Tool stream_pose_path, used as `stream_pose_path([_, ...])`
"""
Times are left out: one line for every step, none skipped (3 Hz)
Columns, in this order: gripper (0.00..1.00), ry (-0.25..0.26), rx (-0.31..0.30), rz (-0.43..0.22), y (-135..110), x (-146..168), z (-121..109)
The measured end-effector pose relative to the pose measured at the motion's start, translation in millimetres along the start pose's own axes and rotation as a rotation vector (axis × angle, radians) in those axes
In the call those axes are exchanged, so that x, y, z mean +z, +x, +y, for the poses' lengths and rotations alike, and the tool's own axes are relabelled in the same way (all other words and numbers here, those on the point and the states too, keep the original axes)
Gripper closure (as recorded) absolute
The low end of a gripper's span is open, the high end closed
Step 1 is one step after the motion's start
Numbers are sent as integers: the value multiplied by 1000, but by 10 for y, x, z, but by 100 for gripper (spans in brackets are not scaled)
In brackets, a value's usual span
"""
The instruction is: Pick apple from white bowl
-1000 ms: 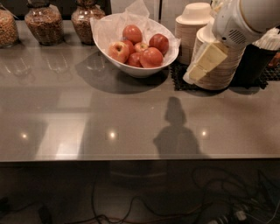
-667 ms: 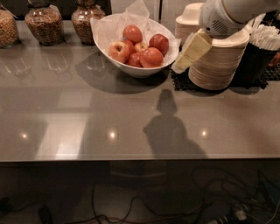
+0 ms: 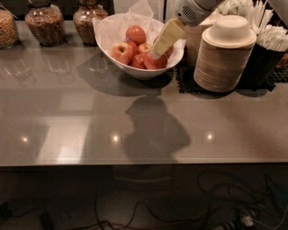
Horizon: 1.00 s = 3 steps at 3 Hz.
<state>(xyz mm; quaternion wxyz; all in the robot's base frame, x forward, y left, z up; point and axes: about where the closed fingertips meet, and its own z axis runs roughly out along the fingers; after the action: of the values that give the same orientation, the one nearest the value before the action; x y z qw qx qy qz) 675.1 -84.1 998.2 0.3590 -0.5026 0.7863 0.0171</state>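
The white bowl, glossy and lined with crinkled white paper, stands at the back middle of the grey counter. It holds several red apples. My gripper reaches in from the upper right, its cream finger slanting down over the bowl's right side. Its tip is at a red apple near the right rim. The arm's white wrist is above the bowl's right edge.
A tall stack of cream disposable bowls stands right of the white bowl on a black mat. Black holders of white cutlery are at the far right. Glass jars of dry food line the back left. The counter's front edge runs across.
My gripper has swung left from over the stack of cream bowls to over the white bowl.
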Motion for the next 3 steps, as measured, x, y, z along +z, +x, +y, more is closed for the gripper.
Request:
stream_pose_path([0,1,1,-4,-14,6,-16])
stream_pose_path([0,16,25,-21,3,30,-23])
stream_pose_path([0,19,71,-81,-75,149,5])
